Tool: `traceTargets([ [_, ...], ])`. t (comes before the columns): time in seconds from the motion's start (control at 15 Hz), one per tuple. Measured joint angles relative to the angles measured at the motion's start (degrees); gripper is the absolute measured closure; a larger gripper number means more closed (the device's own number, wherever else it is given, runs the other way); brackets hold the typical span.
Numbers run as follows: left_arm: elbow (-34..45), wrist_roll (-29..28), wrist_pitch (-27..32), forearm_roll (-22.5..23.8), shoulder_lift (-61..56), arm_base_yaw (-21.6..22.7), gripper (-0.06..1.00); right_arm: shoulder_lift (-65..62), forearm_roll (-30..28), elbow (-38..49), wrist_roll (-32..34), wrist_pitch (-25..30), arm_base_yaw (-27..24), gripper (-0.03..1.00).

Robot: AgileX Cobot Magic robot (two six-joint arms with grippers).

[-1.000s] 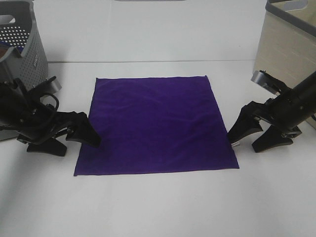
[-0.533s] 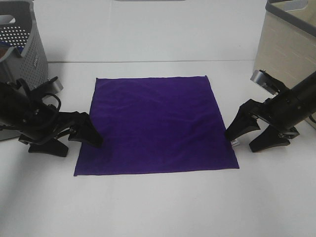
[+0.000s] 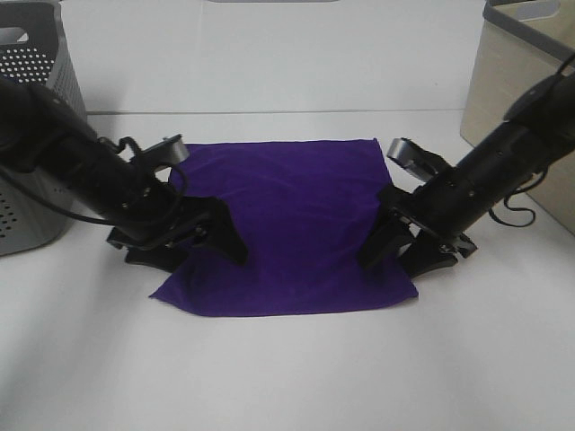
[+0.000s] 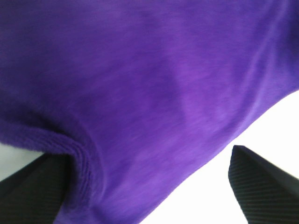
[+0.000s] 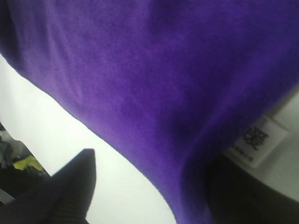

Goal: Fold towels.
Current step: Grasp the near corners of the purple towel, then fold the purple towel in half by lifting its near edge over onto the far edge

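We judge folding barely begun: the towel (image 3: 301, 215) lies unfolded on the bench (image 3: 287, 377), its side edges between the spread, unclenched jaws of the left tool (image 3: 193, 250) and right tool (image 3: 406, 256).

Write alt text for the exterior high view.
A deep purple towel lies on a white table, its side edges bunched between the open fingers of the left gripper and the right gripper. A grey perforated basket stands far left, a beige bin far right.
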Motion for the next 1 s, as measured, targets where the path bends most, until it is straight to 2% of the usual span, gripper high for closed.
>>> traceTargets([
  [0.13, -6.82, -7.68, 4.81, 5.04, 3.9, -3.55, 0.21, 0.69, -7.79, -3.9, 7.05, 0.34, 3.04, 0.46],
  [0.2, -10.2, -14.9, 5.84, 11.75, 5.56, -5.67, 0.45, 1.03, -11.8, -5.44, 10.94, 0.29, 3.55, 0.73],
  [0.27, -10.66, -17.3, 6.02, 14.32, 5.79, -5.9, 0.53, 1.32, -12.89, -5.84, 11.46, 0.29, 3.5, 0.87],
  [0.4, -10.71, -18.39, 6.3, 16.16, 6.07, -5.9, 0.85, 1.38, -13.12, -6.07, 11.52, 0.63, 3.38, 0.94],
  [0.47, -10.71, -18.45, 6.76, 16.21, 6.19, -5.9, 0.91, 1.38, -13.12, -6.19, 11.52, 0.86, 3.38, 0.94],
  [0.67, -10.71, -18.33, 10.31, 19.65, 5.33, -6.07, 0.92, 0.92, -13.06, -6.13, 11.52, 3.67, 3.38, 0.94],
  [0.87, -10.03, -20.74, 10.77, 26.99, 1.49, -6.3, 0.92, -3.72, -12.61, -5.39, 11.92, 4.47, 4.01, 0.94],
  [1.0, -10.49, -21.43, 10.77, 27.67, -2.75, -4.93, 0.92, -9.45, -11.92, -5.61, 12.49, 4.53, 4.01, 0.94],
])
